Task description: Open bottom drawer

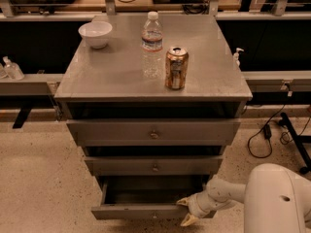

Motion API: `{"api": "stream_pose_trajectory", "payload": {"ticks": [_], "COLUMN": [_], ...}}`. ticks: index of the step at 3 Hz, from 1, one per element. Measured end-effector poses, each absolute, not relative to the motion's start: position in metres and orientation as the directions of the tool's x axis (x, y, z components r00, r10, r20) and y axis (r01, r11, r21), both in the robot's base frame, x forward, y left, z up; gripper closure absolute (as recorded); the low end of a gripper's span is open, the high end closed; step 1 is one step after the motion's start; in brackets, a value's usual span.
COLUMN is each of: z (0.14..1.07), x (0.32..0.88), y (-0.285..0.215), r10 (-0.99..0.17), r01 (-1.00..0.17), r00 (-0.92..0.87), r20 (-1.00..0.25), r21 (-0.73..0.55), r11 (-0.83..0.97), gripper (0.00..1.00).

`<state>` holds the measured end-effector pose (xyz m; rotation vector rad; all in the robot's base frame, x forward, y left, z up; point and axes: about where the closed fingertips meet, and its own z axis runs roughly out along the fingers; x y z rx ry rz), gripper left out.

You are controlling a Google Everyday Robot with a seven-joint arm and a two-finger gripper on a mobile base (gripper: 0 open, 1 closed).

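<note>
The bottom drawer (pixel 141 211) of the grey metal cabinet stands pulled out, and its plain dark inside (pixel 150 191) shows. Its knob is barely visible at the lower edge of the front panel. My gripper (pixel 185 211) is at the right end of that drawer front, coming in from my white arm (pixel 228 191) at the lower right. Its two tan fingertips (pixel 183 202) stand apart, one above and one below the front panel's edge. The mid-sized drawer (pixel 154 166) and the top drawer (pixel 153 132) above it are less far out.
On the cabinet top (pixel 97 76) stand a white bowl (pixel 95 33), a clear water bottle (pixel 152 43) and a drink can (pixel 176 68). Black cables (pixel 265 135) lie on the floor to the right. My white robot body (pixel 279 200) fills the lower right corner.
</note>
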<state>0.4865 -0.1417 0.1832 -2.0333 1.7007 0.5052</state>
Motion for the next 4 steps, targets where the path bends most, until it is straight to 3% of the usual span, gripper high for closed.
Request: {"api": "stream_pose_trajectory", "payload": {"ticks": [1,2,3,4], "z": [0.182,0.182,0.202,0.233], "x": [0.485,0.485,0.483,0.483], "y": [-0.140,-0.140,-0.135,-0.126], "r10": [-0.823,-0.823,-0.808,-0.800], "r01": [-0.984,-0.984,-0.982,-0.983], "r00": [0.177,0.177,0.191,0.181], "r20": [-0.540,-0.540,-0.558,-0.572], "r21": [-0.096,-0.096,-0.112,-0.131], "r11": [-0.148,-0.148,-0.155,-0.128], "gripper": [0.00,0.00,0.14,0.38]}}
